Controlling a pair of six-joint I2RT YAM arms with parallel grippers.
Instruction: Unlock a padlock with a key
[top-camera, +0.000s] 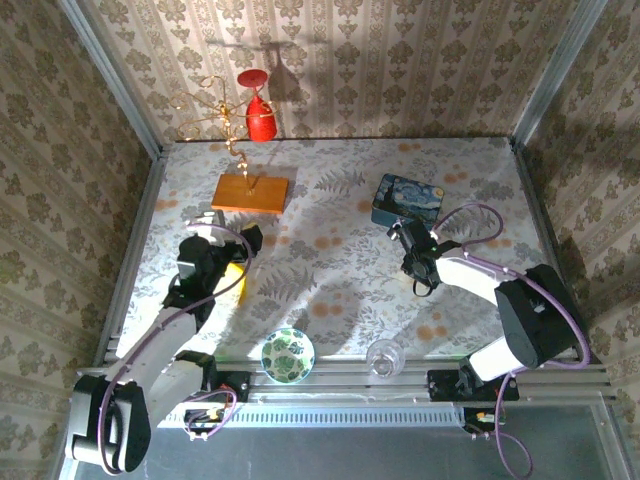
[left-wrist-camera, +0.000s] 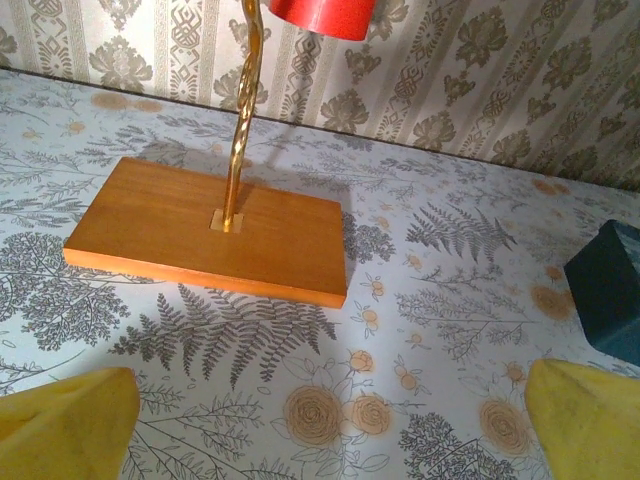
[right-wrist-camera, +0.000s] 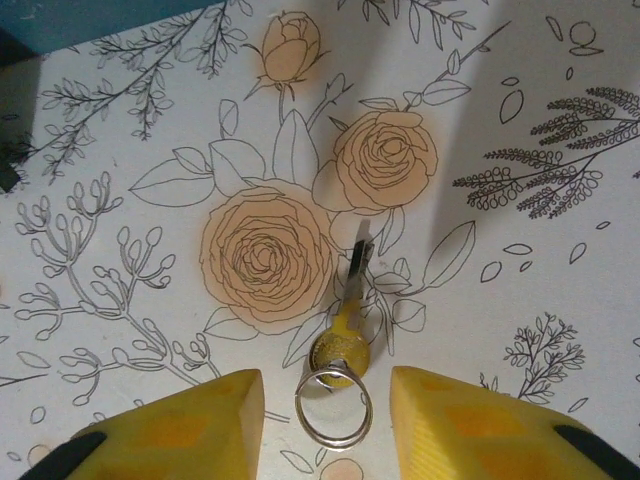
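Small brass-headed metal key (right-wrist-camera: 350, 305) lies flat on the table (right-wrist-camera: 520, 120), ring end between the right gripper's (right-wrist-camera: 326, 392) part-open, empty jaws, blade pointing straight away.

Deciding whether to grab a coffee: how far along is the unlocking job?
Nothing looks done yet: the key lies flat on the tablecloth. In hand: the right end effector straddles it, fingers not touching it. The left end effector hangs open, facing the wooden base. Left: grasping, inserting, turning.
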